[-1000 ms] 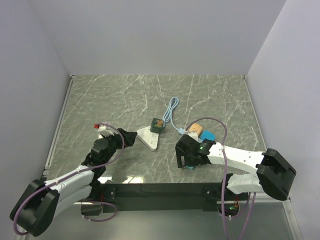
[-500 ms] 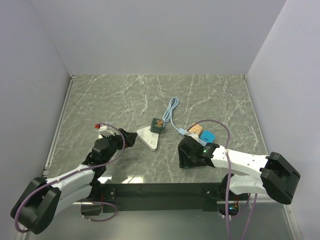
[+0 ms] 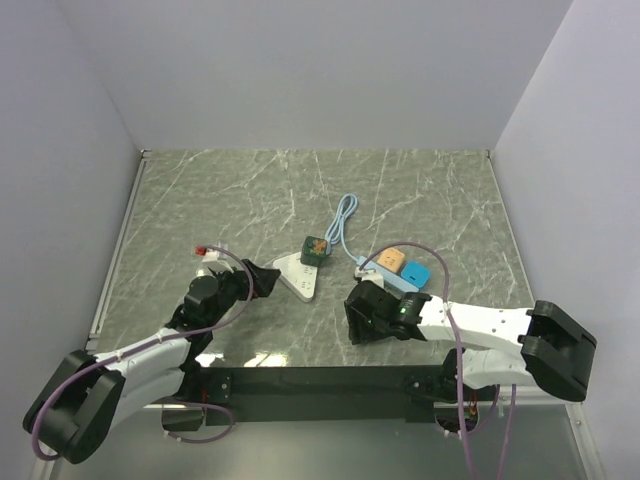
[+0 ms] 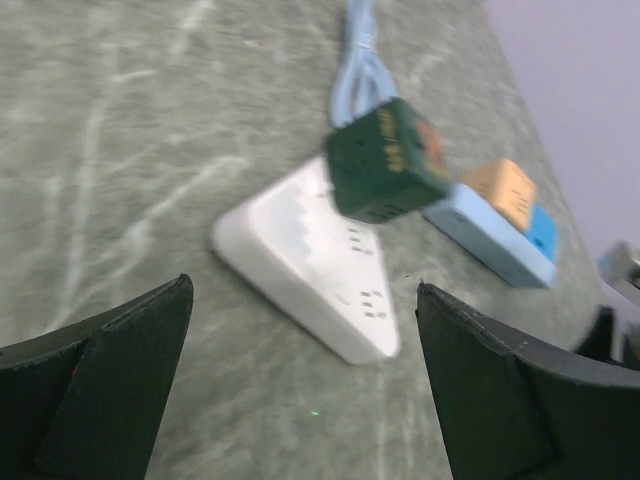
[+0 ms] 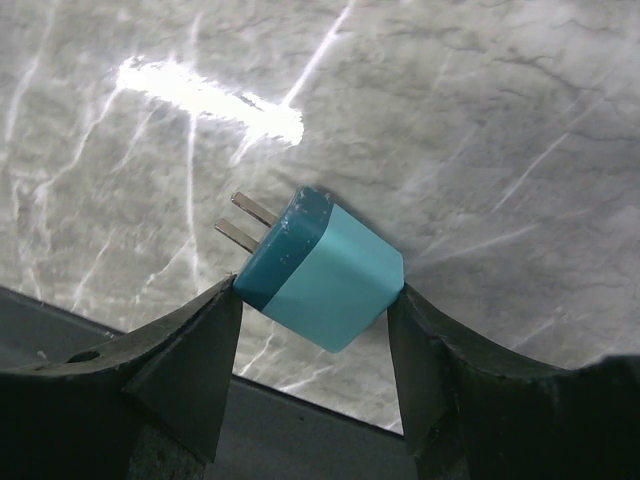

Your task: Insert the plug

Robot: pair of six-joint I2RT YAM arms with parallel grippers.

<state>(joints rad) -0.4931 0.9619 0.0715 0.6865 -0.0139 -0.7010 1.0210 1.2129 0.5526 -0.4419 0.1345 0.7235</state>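
Note:
The plug is a two-tone teal block with two flat metal prongs pointing up-left in the right wrist view. My right gripper is shut on it, one finger pressed against each side. From above, that gripper hides the plug near the table's front edge. A white triangular power strip lies at the middle, with a dark green cube adapter at its far corner. My left gripper stands open just left of the strip, with nothing between its fingers.
A light blue power strip carrying an orange adapter and a blue one lies right of the white strip. Its pale blue cable loops toward the back. Walls enclose the marble table on three sides.
My right gripper has closed on the teal plug and shifted a little left, toward the front edge. The left arm has barely moved and stays open.

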